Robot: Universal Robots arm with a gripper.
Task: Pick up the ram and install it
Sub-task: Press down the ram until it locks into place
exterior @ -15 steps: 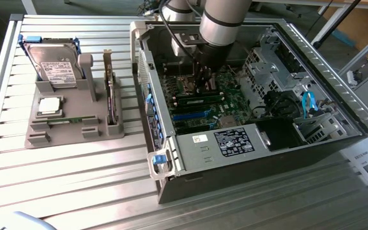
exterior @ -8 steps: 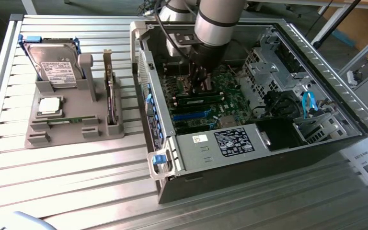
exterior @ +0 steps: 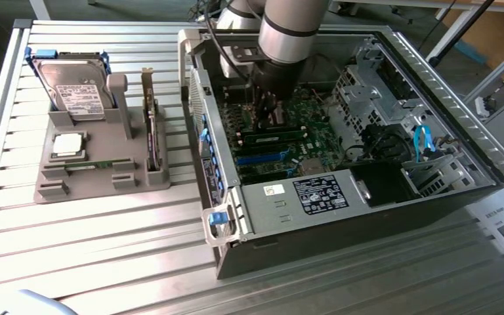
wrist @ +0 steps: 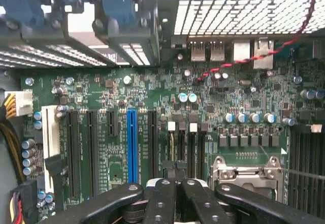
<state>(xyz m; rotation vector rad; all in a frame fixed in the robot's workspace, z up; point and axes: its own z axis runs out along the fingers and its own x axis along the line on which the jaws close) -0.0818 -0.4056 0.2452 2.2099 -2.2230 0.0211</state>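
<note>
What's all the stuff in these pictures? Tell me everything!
table: one, silver slats, under everything
holder: one, grey, on the table at the exterior view's left
hard drive: one, silver, upright at the holder's back
processor: one, silver, mid-holder
ram: one, a thin green strip that looks like it, lying low in the holder
card: one, dark, upright on the holder's side nearest the case
case: one, black, open, beside the holder
motherboard: one, green, inside the case
cable: one, blue, inside the case
arm: one, grey, reaching into the case
gripper: one, black, shut, just above the motherboard
</note>
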